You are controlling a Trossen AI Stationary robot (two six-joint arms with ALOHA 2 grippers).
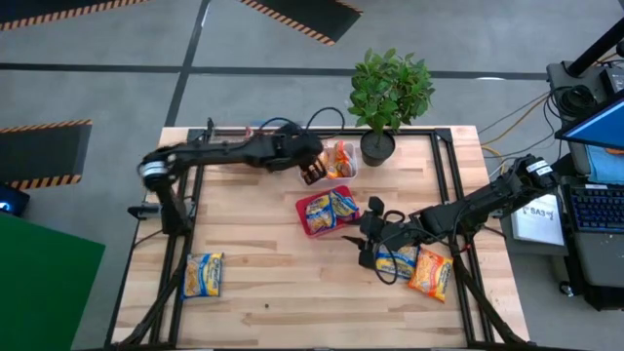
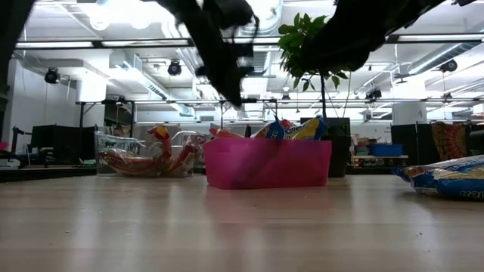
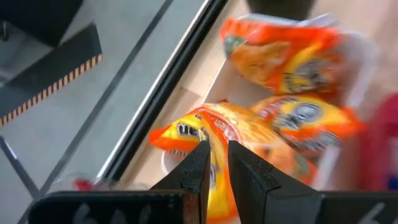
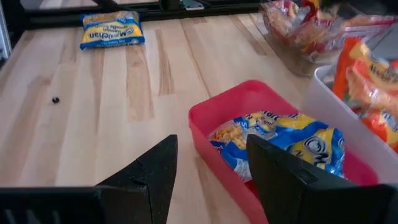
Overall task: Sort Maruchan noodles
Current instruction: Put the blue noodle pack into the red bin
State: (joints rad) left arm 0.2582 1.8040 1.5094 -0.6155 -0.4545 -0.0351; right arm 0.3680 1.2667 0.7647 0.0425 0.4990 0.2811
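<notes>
left gripper (image 3: 215, 163) fingertips overlap orange packet (image 3: 211, 134), grip unclear; red tray (image 3: 379, 146) blurred, cut by edge; clear tray (image 2: 144, 155) contents indistinct.

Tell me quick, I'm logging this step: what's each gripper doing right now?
Left gripper: fingers nearly together, empty, over the white tray.
Right gripper: open, empty, near the red tray.

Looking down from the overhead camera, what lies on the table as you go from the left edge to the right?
Blue-and-yellow noodle packet → left pincer → red tray holding blue-and-yellow packets → right pincer → orange noodle packet.
</notes>
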